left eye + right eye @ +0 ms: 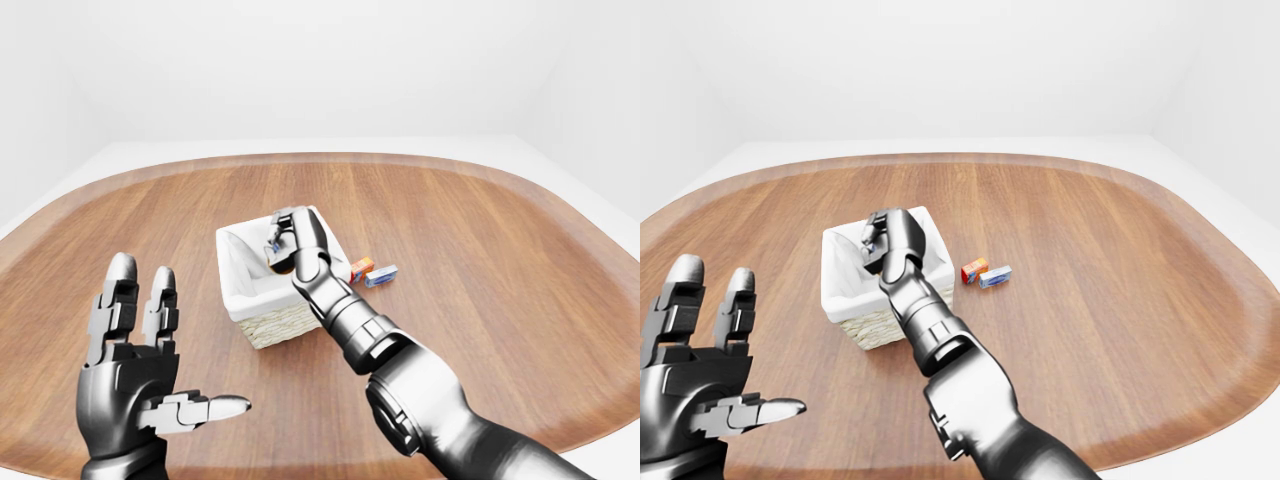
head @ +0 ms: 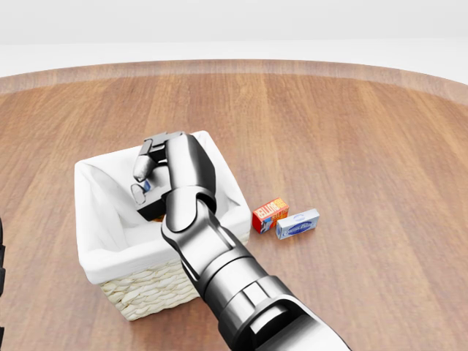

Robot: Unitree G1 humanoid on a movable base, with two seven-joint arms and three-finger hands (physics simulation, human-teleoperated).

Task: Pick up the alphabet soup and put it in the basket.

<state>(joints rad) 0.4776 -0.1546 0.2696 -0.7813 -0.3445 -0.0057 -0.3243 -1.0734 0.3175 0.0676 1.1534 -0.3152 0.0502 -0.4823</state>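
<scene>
Alphabet soup (image 2: 152, 210) is showing only as an orange edge under my right robot hand (image 2: 157, 179), inside the basket (image 2: 95, 267). I am gripping it there, fingers curled around it. Release is remaining. My left robot hand (image 1: 135, 375) is idling open.

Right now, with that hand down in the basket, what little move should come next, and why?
Probably open the fingers. The right hand is inside the basket with the soup can low between the cloth walls, so letting go should leave it there.
</scene>
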